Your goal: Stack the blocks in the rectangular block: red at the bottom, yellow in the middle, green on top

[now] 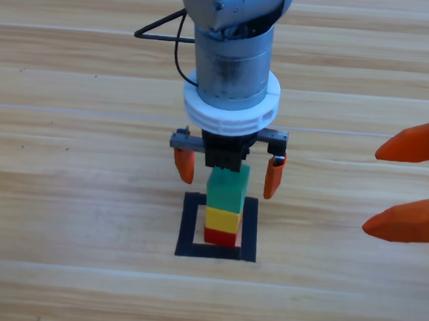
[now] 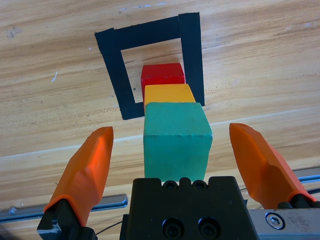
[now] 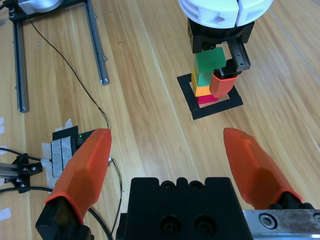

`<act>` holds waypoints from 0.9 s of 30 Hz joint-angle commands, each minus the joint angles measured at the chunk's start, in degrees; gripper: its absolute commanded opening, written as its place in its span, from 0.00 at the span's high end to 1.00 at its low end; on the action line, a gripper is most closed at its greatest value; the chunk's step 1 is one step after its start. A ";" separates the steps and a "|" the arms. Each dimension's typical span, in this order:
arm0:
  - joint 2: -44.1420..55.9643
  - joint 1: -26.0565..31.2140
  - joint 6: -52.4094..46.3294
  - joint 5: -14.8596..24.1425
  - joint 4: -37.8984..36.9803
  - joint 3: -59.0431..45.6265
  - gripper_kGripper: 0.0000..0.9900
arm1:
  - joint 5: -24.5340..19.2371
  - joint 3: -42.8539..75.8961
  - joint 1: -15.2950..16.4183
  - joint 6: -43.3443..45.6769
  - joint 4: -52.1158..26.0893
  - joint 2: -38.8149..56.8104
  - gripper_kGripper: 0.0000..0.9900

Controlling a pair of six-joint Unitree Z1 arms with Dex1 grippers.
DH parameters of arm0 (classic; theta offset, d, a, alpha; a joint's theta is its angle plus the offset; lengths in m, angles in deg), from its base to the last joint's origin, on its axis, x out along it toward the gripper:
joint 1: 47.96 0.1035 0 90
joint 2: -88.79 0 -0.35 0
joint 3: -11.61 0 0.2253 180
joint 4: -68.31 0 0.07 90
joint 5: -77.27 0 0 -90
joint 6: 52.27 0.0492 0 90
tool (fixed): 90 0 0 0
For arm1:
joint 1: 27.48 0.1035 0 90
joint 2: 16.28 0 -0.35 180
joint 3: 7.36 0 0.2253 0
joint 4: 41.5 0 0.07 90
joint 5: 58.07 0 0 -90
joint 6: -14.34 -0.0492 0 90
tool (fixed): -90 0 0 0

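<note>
Left wrist view shows my left gripper point(image 2: 171, 150) spread wide, gripping nothing, either side of the green cube point(image 2: 176, 140) without touching. Beneath sit the yellow cube point(image 2: 168, 93) and red cube point(image 2: 162, 74), inside the tape outline point(image 2: 111, 70). My right gripper point(image 1: 410, 183) waits wide open, well apart.

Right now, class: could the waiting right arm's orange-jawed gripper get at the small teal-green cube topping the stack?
Probably not: the left gripper hangs over the teal-green cube, open jaws flanking it. The right gripper waits open at the table's right edge.

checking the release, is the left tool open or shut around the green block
Open: in the left wrist view the left tool has its jaws spread, clear gaps either side of the green block.
</note>
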 commanded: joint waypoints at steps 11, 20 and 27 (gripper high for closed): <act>20.28 1.04 4.14 2.45 0.26 -8.22 0.00 | -0.71 0.65 0.09 -1.02 -0.88 3.50 0.00; 45.07 1.13 14.33 5.70 -9.14 -32.21 0.00 | -6.16 -8.58 7.82 -1.11 6.42 1.92 0.00; 51.22 1.04 16.97 5.09 -16.96 -46.89 0.00 | -6.33 -8.58 8.79 -0.84 6.86 -0.54 0.00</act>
